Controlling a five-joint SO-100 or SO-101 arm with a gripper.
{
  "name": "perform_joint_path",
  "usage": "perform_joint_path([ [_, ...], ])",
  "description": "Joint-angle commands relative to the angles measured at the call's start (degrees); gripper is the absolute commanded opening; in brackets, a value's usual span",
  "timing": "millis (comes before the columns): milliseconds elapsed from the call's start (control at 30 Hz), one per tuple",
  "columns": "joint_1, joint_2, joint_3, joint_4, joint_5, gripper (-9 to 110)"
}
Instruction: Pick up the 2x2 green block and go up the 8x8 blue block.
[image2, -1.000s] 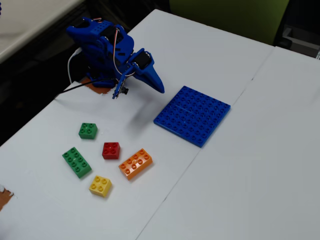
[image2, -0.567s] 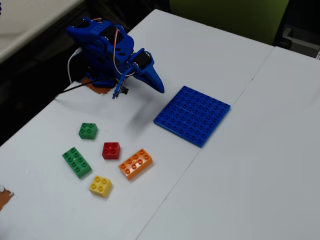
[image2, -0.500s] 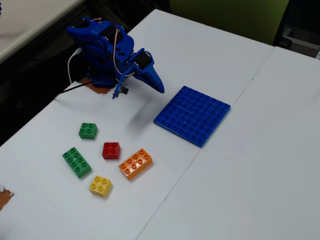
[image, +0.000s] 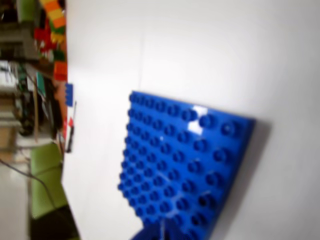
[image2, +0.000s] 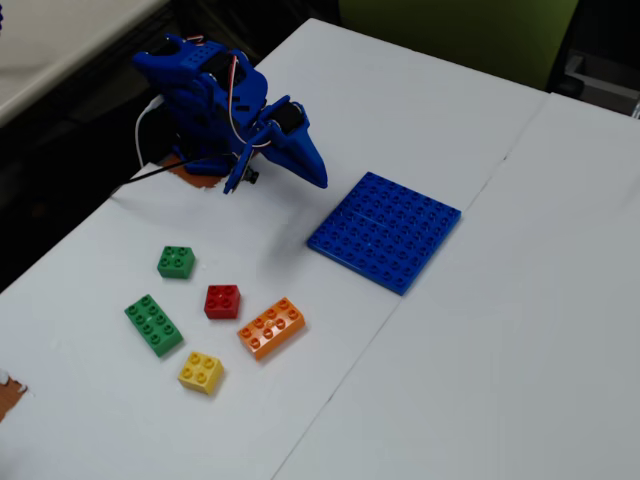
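The 2x2 green block (image2: 176, 261) lies on the white table at the left of the fixed view, alone and untouched. The 8x8 blue block (image2: 385, 231) lies flat to the right of centre. It also fills the lower middle of the blurred wrist view (image: 185, 165). My blue arm is folded at the back left. Its gripper (image2: 318, 178) points down and right toward the plate's near corner, above the table, its jaws together and holding nothing. Only the gripper's tip (image: 161, 231) shows at the bottom edge of the wrist view.
Near the small green brick lie a longer green brick (image2: 153, 324), a red brick (image2: 222, 300), an orange brick (image2: 271, 327) and a yellow brick (image2: 201, 372). The table's edge runs along the left, with a dark drop beyond.
The arm's gripper has shifted very slightly. The bricks and the blue plate have not moved.
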Motion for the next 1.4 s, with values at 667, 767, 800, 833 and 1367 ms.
perform_joint_path([
  [667, -2.8, -25.2, -50.6, 53.3, -57.4, 0],
  [767, 0.8, -36.7, -61.4, 58.8, -58.5, 9],
  [800, 1.9, -38.1, -61.9, 58.7, -59.2, 18],
  [833, 3.1, -38.8, -61.5, 58.0, -59.5, 19],
  [1367, 51.7, -75.6, -85.0, 59.9, -101.3, 28],
])
